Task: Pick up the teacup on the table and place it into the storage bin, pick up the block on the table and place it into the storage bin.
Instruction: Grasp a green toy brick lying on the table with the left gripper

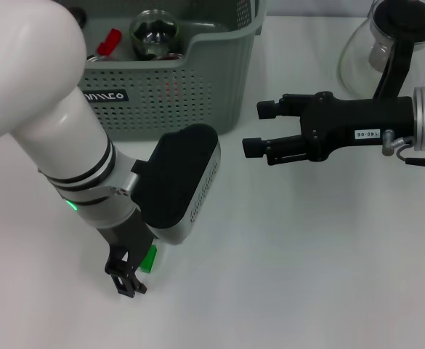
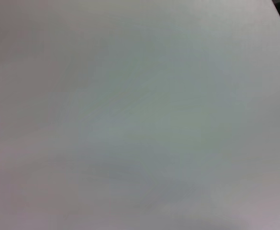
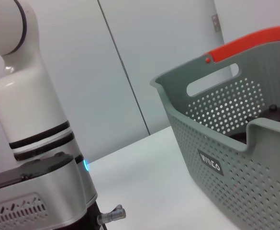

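The green block [image 1: 149,259] rests on the white table near the front, partly hidden under my left wrist. My left gripper [image 1: 128,280] points straight down and touches the table right beside the block; it is open and does not hold the block. The grey-green storage bin [image 1: 197,87] stands at the back, also in the right wrist view [image 3: 235,163]. Inside it lies a clear glass teacup [image 1: 154,30]. My right gripper [image 1: 261,128] hovers open and empty to the right of the bin. The left wrist view shows only bare table.
A glass carafe [image 1: 386,43] with a black lid stands at the back right, behind my right arm. A red item [image 1: 109,41] lies in the bin beside the cup. The bin has a red handle [image 3: 254,43].
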{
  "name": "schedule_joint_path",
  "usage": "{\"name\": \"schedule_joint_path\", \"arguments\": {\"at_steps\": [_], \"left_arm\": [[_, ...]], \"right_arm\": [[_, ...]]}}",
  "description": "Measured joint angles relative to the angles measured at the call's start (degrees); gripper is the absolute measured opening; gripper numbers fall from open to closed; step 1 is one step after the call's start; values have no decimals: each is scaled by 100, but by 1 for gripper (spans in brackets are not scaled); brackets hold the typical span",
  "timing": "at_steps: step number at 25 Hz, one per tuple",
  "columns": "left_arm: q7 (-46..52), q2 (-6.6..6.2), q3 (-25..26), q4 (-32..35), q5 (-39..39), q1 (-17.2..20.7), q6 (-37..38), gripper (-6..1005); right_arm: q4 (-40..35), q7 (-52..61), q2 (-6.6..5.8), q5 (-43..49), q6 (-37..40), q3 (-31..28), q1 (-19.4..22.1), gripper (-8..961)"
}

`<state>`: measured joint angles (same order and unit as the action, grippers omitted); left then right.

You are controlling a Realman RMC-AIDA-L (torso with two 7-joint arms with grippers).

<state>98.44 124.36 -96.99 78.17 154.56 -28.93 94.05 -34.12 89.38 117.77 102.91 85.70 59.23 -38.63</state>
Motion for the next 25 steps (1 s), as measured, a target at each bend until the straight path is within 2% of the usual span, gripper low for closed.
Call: {"name": "schedule_joint_path", "arguments": {"at_steps": [14,16,25], "left_arm": [[4,1,13,-21,12,-4,-12,824],[5,7,16,-36,13,-12,-30,591],[42,9,17,-93,13,-62,-36,557]], "right_arm": [[11,-40,27,1,-36,2,45,941],[11,-69,31,1,-36,2,48,941],[19,-89,36,1,-37,1,66,941]]}}
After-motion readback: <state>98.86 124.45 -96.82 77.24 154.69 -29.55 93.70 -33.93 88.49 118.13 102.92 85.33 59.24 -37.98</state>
